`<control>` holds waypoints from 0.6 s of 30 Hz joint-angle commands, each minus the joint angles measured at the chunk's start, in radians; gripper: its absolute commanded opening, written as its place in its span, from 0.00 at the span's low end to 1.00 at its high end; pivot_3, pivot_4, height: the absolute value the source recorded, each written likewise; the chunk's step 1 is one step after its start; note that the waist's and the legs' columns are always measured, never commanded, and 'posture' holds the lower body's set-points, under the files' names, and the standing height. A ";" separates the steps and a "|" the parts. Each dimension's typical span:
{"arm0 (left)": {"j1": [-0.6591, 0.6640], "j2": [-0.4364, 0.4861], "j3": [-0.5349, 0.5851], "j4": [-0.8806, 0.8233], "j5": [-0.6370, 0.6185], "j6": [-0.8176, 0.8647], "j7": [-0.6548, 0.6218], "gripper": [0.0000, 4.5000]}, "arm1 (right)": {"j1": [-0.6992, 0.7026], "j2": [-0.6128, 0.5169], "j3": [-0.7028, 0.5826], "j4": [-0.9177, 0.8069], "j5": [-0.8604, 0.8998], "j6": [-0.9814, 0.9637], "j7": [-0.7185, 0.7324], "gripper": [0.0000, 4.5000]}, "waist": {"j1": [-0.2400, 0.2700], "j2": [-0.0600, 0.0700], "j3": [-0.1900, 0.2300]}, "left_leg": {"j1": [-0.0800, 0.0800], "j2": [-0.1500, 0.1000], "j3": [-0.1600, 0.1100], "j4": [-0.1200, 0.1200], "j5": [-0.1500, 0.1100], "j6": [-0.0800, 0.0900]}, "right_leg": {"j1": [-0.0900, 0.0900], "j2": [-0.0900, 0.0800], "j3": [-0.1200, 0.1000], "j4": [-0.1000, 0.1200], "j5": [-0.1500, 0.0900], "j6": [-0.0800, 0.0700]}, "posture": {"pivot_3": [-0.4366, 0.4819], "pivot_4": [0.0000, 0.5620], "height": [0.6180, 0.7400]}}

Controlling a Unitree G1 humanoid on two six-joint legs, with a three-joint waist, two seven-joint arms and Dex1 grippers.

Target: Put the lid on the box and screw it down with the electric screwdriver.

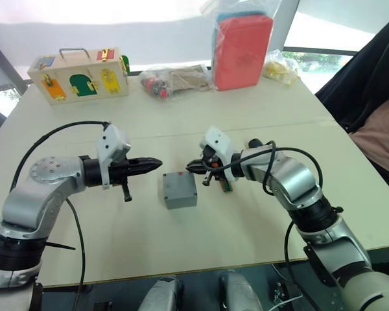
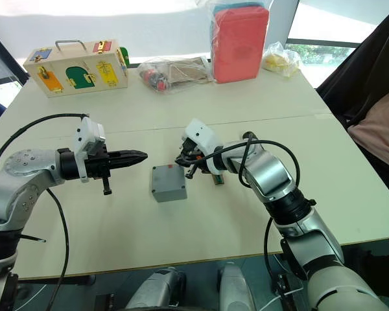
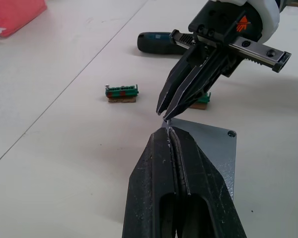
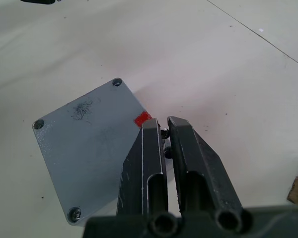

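The grey box (image 1: 179, 189) sits mid-table with the lid (image 4: 84, 144) lying flat on it. Screws show in three lid corners and a red mark (image 4: 142, 119) on one side. My left gripper (image 1: 157, 163) hovers just left of the box, fingers pressed shut. My right gripper (image 1: 193, 168) hangs over the box's right far corner, its tips apart from the left one's. Its fingers are nearly together, and small dark bits show in the slit. The electric screwdriver (image 3: 159, 43) lies on the table behind my right gripper.
Two small green connector pieces (image 3: 121, 92) lie to the right of the box. At the far edge stand a wooden latch box (image 1: 79, 74), a bag of parts (image 1: 172, 81), a red case (image 1: 242, 50) and a yellow bag (image 1: 280, 67).
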 commanded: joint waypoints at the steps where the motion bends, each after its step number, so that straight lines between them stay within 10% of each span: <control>1: -0.003 0.001 0.007 -0.025 -0.004 -0.015 0.006 0.00 | -0.018 -0.010 -0.002 -0.007 -0.013 -0.020 0.008 0.05 | 0.000 0.000 0.000 | 0.000 0.000 0.000 0.000 0.000 0.000 | 0.000 0.000 0.000 0.000 0.000 0.000 | 0.48 0.27 1.00; 18: -0.011 0.001 0.003 -0.019 -0.005 -0.015 0.009 0.00 | -0.033 -0.009 -0.013 -0.002 -0.018 -0.010 0.017 0.05 | 0.000 0.000 0.000 | 0.000 0.000 0.000 0.000 0.000 0.000 | 0.000 0.000 0.000 0.000 0.000 0.000 | 0.48 0.27 1.00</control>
